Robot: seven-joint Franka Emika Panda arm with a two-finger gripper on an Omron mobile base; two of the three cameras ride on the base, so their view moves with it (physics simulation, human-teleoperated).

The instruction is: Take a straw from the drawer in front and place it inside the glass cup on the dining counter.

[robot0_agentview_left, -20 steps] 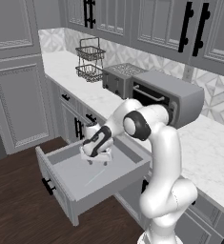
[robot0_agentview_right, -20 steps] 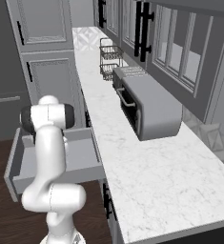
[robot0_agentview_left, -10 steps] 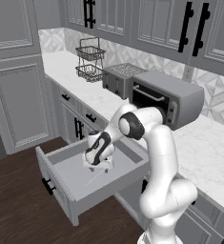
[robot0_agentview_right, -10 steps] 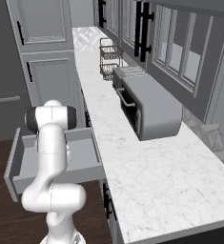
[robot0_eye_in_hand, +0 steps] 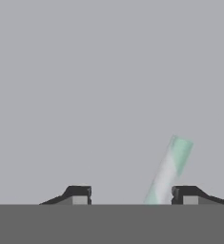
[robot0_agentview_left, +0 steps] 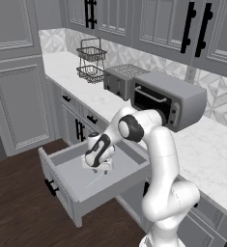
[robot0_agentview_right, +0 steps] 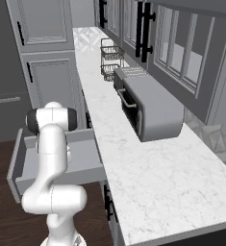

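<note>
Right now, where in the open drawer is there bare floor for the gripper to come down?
The drawer floor lies bare toward its front panel and left wall. It is crowded only at the gripper, where the straw lies between the open fingers, close against one fingertip.

The straw (robot0_eye_in_hand: 169,169) is striped pale green and white against the plain grey drawer (robot0_agentview_left: 81,181) floor, between the claw (robot0_eye_in_hand: 132,194) with its black, grey-padded fingertips (robot0_eye_in_hand: 79,194).
</note>
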